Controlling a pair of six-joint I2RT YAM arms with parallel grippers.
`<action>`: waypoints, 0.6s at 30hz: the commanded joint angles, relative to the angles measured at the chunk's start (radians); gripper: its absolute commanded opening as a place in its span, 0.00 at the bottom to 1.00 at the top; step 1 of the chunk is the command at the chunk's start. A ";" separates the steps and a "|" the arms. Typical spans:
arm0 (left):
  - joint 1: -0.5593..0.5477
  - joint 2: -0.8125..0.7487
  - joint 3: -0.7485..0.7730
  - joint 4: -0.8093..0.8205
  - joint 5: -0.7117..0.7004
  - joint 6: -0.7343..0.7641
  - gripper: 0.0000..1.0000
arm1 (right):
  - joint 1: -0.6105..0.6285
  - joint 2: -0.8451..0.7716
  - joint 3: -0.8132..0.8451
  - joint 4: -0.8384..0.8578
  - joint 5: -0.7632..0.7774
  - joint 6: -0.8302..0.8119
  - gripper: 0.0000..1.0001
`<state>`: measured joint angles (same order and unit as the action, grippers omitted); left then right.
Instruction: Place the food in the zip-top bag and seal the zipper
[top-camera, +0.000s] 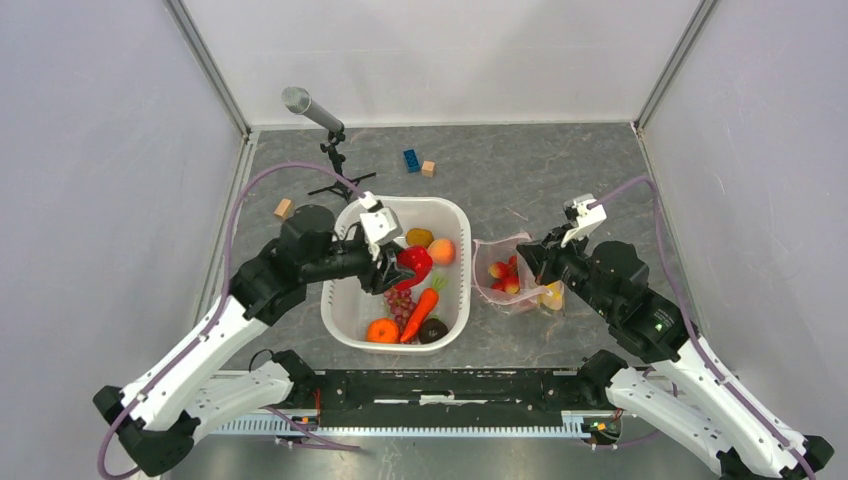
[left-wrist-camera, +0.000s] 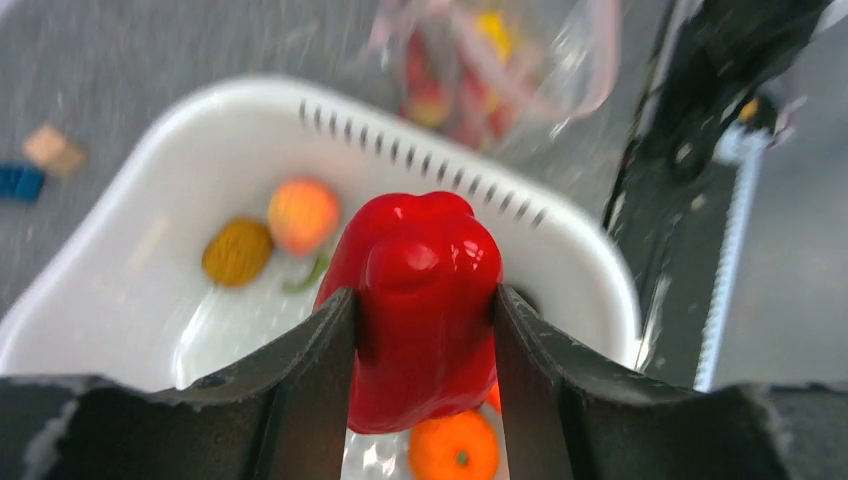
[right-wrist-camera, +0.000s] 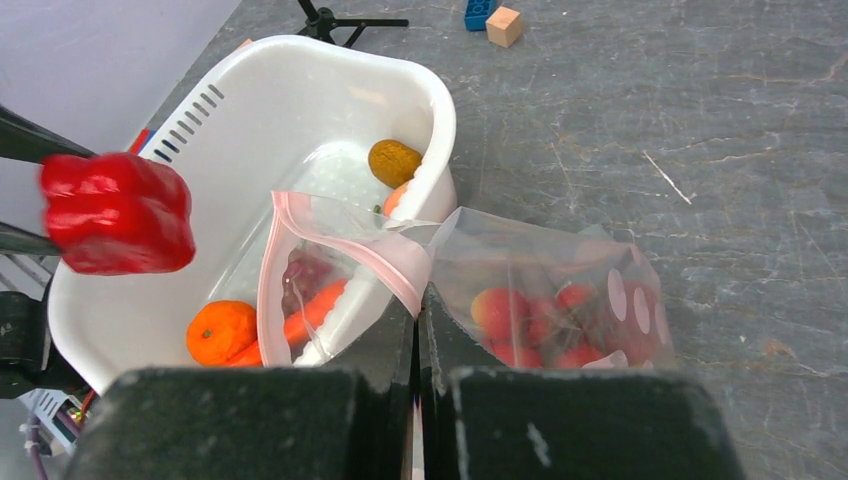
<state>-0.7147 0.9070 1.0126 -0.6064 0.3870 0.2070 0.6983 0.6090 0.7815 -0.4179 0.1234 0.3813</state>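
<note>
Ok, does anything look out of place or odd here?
Nothing stands out. The left pincer grips the pepper above the basin; the right pincer pinches the bag, with red fruit inside it.

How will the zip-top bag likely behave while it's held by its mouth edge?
Probably floppy: the zip-top bag sags and wrinkles where the right tool pinches its pink zipper. Likely light, since its film drapes thin and clear. The small red fruits inside may weigh down and steady its far end.
</note>
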 joint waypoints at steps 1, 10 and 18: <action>0.000 -0.079 -0.046 0.402 0.205 -0.259 0.25 | -0.002 -0.002 -0.009 0.069 -0.023 0.033 0.00; -0.032 -0.053 -0.181 0.991 0.308 -0.607 0.23 | -0.001 -0.003 0.030 0.066 -0.032 0.072 0.00; -0.269 0.074 -0.131 0.996 0.161 -0.411 0.25 | 0.000 -0.033 0.011 0.051 -0.018 0.108 0.00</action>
<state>-0.8841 0.9287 0.8387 0.2905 0.6224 -0.2829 0.6983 0.6006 0.7723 -0.3862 0.0982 0.4545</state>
